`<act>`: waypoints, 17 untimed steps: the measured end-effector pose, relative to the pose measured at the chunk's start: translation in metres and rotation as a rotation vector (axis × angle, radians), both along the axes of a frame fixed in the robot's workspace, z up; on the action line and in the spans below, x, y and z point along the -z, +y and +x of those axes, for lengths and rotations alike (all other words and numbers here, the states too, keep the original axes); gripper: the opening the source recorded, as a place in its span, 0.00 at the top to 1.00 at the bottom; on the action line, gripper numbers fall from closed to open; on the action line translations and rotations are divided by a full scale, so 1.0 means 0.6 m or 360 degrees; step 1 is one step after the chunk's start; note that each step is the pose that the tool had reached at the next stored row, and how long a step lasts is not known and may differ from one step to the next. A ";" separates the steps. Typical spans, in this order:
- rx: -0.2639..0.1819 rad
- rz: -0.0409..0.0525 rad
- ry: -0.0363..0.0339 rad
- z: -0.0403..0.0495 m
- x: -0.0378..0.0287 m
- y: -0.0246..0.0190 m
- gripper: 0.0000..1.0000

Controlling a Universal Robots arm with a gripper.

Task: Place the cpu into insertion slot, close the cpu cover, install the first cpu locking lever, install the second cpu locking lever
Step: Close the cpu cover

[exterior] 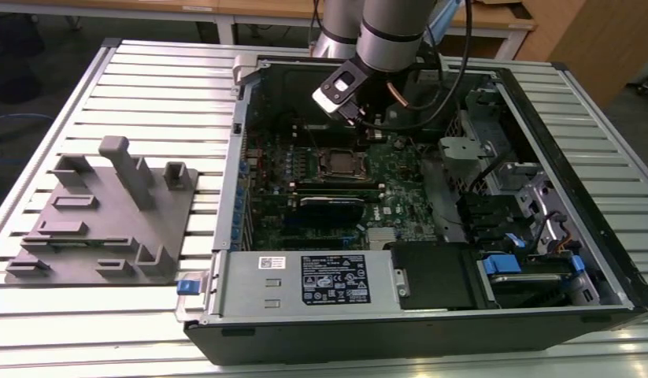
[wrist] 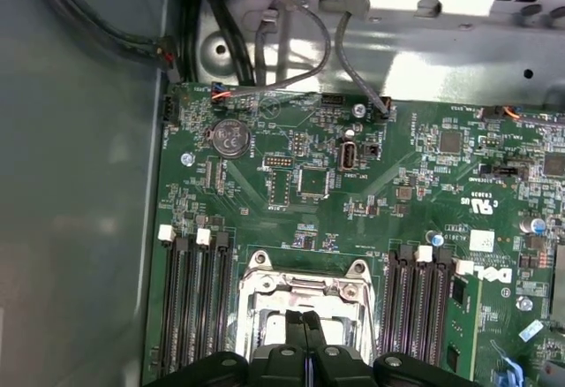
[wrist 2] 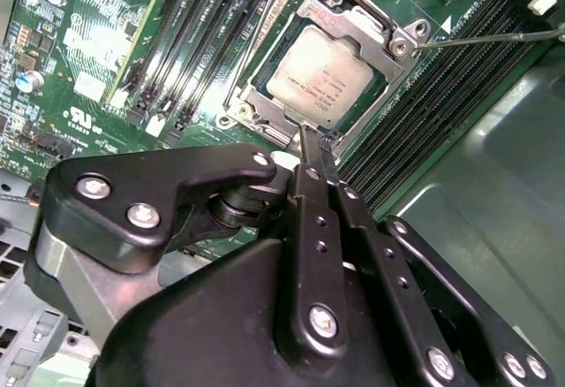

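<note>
Black two-fingered pincer: clenched, nothing seen held | just beyond its tips: small flat silver-grey square cpu seated face-up in silver-rimmed insertion slot; no long axis, edges parallel to long black memory slots | thin silver frame cpu cover: judged lowered | farther: thin wire locking lever judged unlatched; levers judged left.

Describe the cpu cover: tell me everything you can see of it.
The cpu cover is a thin, bright silver metal frame with a square cut-out middle. It lies flat and looks closed down around the dull grey cpu, which shows through the opening. Round screw heads sit near its corners. In both wrist views the gripper, fingers shut, has its tips at one edge of the frame; whether they touch it cannot be told.
</note>
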State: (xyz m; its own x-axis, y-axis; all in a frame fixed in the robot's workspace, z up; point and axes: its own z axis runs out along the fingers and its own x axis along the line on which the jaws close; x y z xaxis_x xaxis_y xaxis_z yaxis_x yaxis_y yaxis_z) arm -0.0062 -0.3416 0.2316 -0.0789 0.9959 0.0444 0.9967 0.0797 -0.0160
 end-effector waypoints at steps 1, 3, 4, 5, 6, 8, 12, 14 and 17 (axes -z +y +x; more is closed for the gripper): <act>-0.0022 0.0000 0.0000 0.000 0.000 0.0000 0.89; -0.0064 0.0000 0.0000 0.000 0.000 0.0000 0.89; -0.0084 0.0000 0.0000 0.000 0.000 0.0000 0.89; -0.0106 0.0000 0.0000 0.000 0.000 0.0000 0.89; -0.0129 0.0000 0.0000 0.000 0.000 0.0000 0.89; -0.0179 0.0000 0.0000 0.000 0.000 0.0000 0.89; -0.0281 0.0000 0.0000 0.000 0.000 0.0000 0.89; -0.0331 0.0000 0.0000 0.000 0.000 0.0000 0.89; -0.0398 0.0000 0.0000 0.000 0.000 0.0000 0.89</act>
